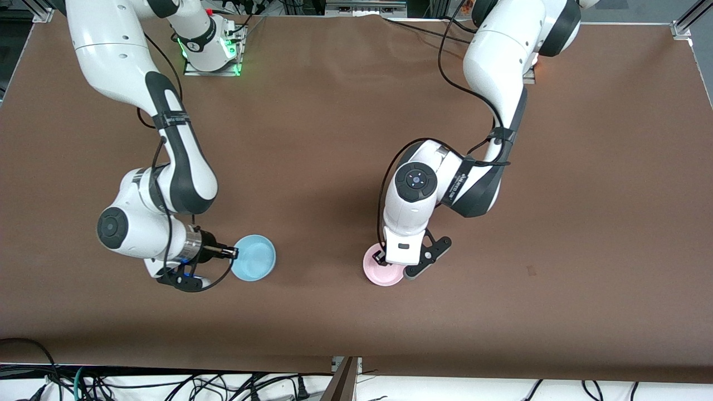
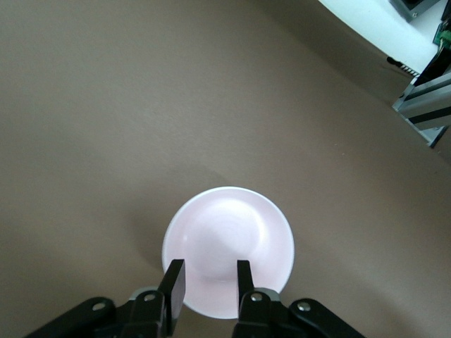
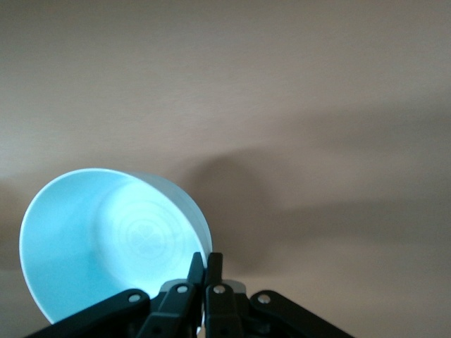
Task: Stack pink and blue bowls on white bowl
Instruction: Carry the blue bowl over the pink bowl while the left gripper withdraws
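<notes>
The light blue bowl (image 1: pixel 254 258) (image 3: pixel 106 239) hangs tilted just above the table, toward the right arm's end. My right gripper (image 1: pixel 234 253) (image 3: pixel 205 266) is shut on its rim, one finger inside and one outside. The pale pink bowl (image 1: pixel 380 274) (image 2: pixel 227 236) sits upright on the table, toward the left arm's end. My left gripper (image 1: pixel 385 259) (image 2: pixel 208 273) hangs right over its edge, open, with both fingers (image 2: pixel 175 282) apart and nothing gripped between them. The white bowl is out of view.
A brown mat (image 1: pixel 334 167) covers the table. Both arms' bases (image 1: pixel 214 53) stand along the edge farthest from the front camera. Cables (image 1: pixel 167 384) lie below the table's nearest edge.
</notes>
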{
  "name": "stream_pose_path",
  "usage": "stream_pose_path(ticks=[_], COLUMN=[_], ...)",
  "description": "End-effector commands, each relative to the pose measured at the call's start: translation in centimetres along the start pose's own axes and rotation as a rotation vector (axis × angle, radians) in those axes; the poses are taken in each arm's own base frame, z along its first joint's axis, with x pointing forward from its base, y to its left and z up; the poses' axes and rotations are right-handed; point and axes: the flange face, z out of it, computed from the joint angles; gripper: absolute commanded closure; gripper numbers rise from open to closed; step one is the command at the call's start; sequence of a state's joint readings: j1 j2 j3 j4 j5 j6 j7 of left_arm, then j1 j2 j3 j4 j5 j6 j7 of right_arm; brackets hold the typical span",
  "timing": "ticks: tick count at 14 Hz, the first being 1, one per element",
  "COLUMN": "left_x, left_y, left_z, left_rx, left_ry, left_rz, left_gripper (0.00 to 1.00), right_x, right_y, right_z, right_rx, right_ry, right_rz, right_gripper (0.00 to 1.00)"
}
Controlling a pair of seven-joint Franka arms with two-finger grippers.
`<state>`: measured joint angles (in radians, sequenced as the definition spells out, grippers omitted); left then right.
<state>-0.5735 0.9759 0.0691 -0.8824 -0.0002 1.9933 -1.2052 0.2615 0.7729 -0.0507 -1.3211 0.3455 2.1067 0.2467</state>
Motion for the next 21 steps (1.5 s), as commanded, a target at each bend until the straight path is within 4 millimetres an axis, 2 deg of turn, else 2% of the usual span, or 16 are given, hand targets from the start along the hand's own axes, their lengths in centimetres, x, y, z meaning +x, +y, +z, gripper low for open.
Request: stream_pose_path(ticks=[1, 5, 8, 10, 14, 16, 18, 21], left_x=[1.9, 4.9, 8.1, 10.3, 15.3, 17.1, 18.3, 18.8], left_y=[-1.6, -4.2, -7.2, -9.1, -13.8, -15.5, -16.6, -18.1], left_z=[-4.3, -8.8, -12.1, -15.0, -18.4, -19.9, -20.4, -20.8], left_rx=[0.037, 0.078, 0.106, 0.096, 0.082, 0.069, 0.070, 0.083], left_ry=[-0.065, -0.126, -0.168, -0.173, -0.204, -0.194, -0.185, -0.216], left_rz=[0.103, 0.194, 0.310, 0.358, 0.473, 0.523, 0.546, 0.600], left_gripper=[0.64, 0.64, 0.66, 0.66, 0.65, 0.64, 0.63, 0.62], right_x=[-1.0, -2.7, -5.0, -6.7, -9.8, -10.2, -10.7, -11.8], right_y=[-3.4, -7.7, -13.0, -16.6, -22.6, -24.4, -25.7, -26.9], right_z=[-0.4, 0.0, 0.9, 1.8, 4.1, 5.3, 6.2, 7.9], right_rx=[0.023, 0.040, 0.073, 0.109, 0.183, 0.220, 0.268, 0.311], right_ry=[0.000, 0.025, 0.071, 0.105, 0.151, 0.167, 0.191, 0.210], right_rz=[0.058, 0.129, 0.215, 0.274, 0.394, 0.460, 0.509, 0.550], right_gripper=[1.00, 1.00, 1.00, 1.00, 1.00, 1.00, 1.00, 1.00])
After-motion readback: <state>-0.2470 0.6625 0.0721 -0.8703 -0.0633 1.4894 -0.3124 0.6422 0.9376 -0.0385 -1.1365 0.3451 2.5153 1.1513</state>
